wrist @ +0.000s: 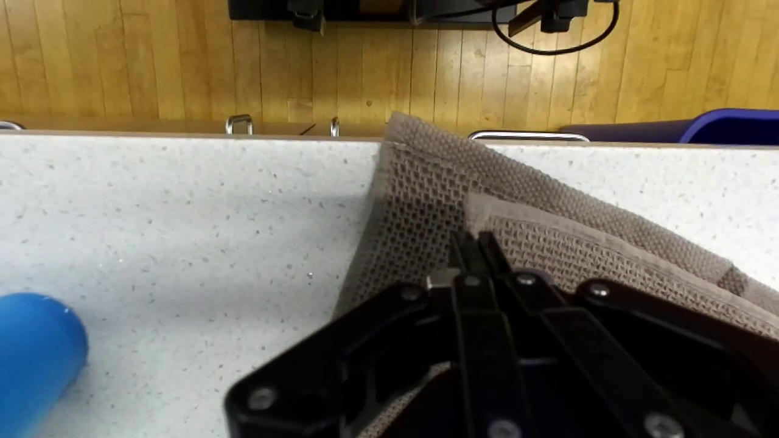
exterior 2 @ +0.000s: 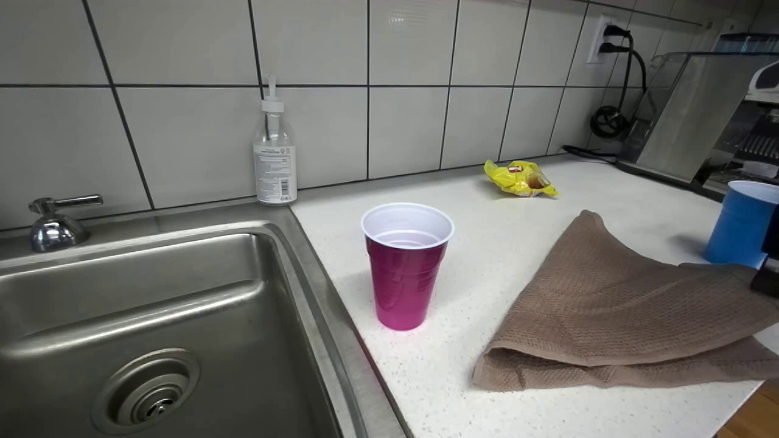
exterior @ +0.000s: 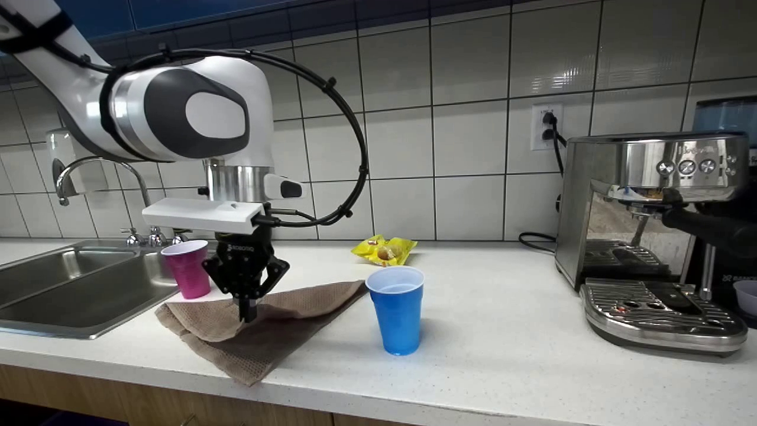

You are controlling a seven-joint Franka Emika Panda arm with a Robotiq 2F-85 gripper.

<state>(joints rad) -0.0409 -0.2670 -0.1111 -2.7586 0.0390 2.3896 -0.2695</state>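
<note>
My gripper [exterior: 247, 315] points down at a brown towel [exterior: 290, 334] lying folded on the white counter. In the wrist view the fingertips [wrist: 477, 236] are nearly together, with an edge of the towel's upper layer [wrist: 548, 240] running in between them near its corner. The towel also shows in an exterior view [exterior 2: 614, 304], where only a sliver of the gripper [exterior 2: 768, 280] is visible. A blue cup [exterior: 397, 313] stands upright beside the towel; part of it shows in the wrist view [wrist: 36, 359]. A magenta cup [exterior: 188, 273] stands upright by the sink, also in an exterior view [exterior 2: 406, 283].
A steel sink [exterior 2: 310, 340] with a faucet [exterior: 139, 177] adjoins the counter. A yellow packet [exterior: 384, 249] lies near the tiled wall. A coffee machine [exterior: 656, 236] stands farther along. A pump bottle [exterior 2: 275, 164] stands behind the sink. The counter's front edge [wrist: 182, 137] is close to the towel.
</note>
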